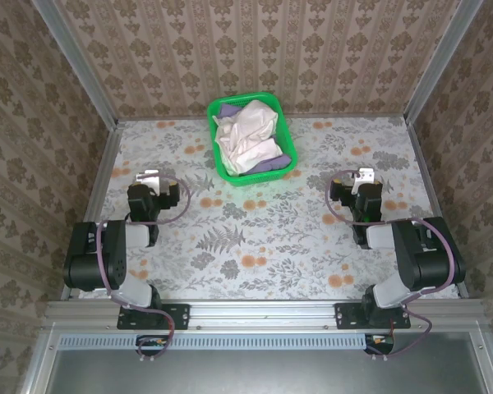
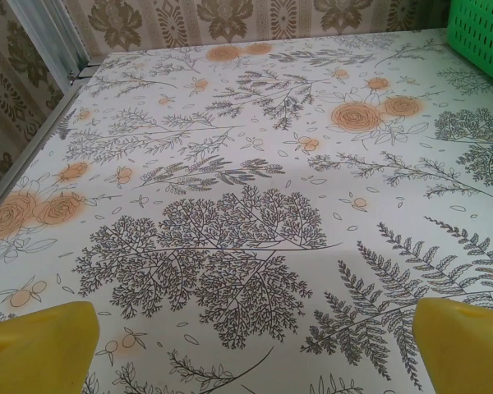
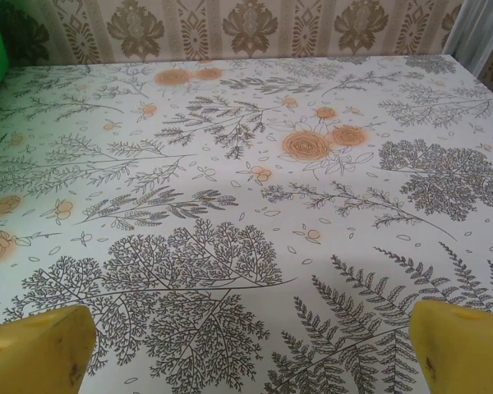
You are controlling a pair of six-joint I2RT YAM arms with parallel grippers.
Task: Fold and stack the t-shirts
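Both t-shirts lie crumpled in the green basket (image 1: 223,166) at the back middle of the table. The cream-white t-shirt (image 1: 245,135) is on top, and the lavender-purple t-shirt (image 1: 273,165) peeks out beneath it at the basket's front right. My left gripper (image 1: 151,177) rests low over the table's left side, well short of the basket; its yellow fingers (image 2: 41,345) stand wide open with bare tablecloth between them. On the right side my right gripper (image 1: 364,176) is open too, yellow fingers (image 3: 464,345) far apart and holding nothing.
The floral tablecloth (image 1: 263,238) covers the whole table. Patterned walls and metal rails (image 1: 107,156) close it in on the left, right and back. A corner of the green basket (image 2: 481,33) shows at the upper right of the left wrist view.
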